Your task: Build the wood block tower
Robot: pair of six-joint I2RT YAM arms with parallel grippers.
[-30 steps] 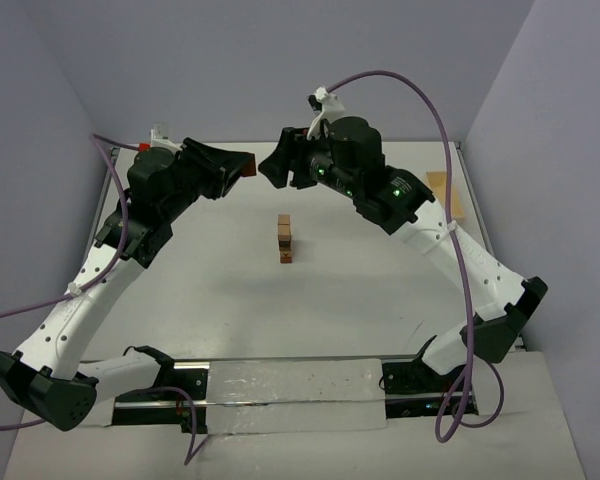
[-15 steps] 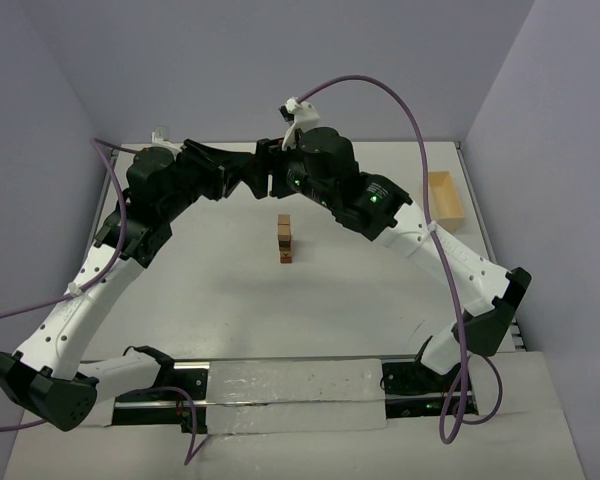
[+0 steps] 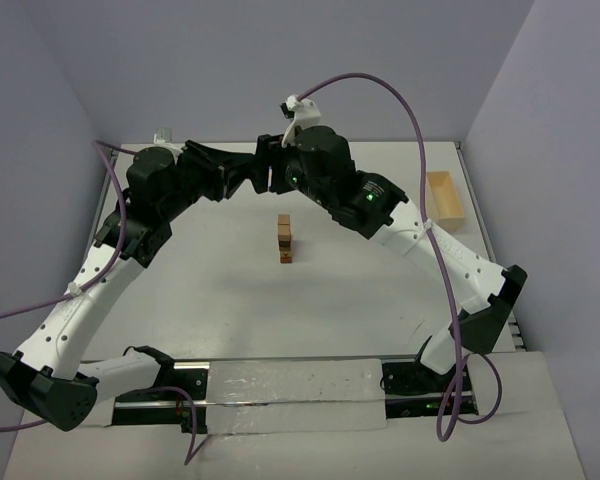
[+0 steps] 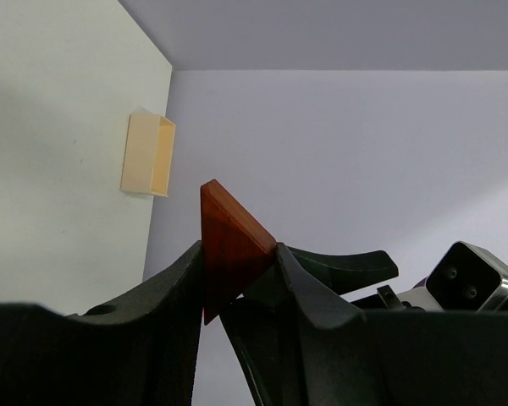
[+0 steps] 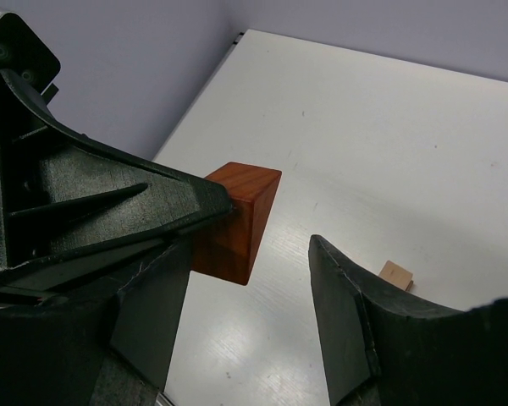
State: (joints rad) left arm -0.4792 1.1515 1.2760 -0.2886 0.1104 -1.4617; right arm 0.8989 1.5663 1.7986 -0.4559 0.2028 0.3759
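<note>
A short tower (image 3: 285, 240) is built, but the left fingers (image 4: 173, 288) squeeze a red wedge (image 4: 227, 241) up high, not yet stacked, with the right fingers (image 5: 347, 304) apart near it.

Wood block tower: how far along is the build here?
Done: a short wood block tower already stands. In hand: the left gripper is shut on a reddish wedge raised beyond it, with the right gripper open around the wedge, seemingly a handover. Left: the wedge is not yet on the stack.
</note>
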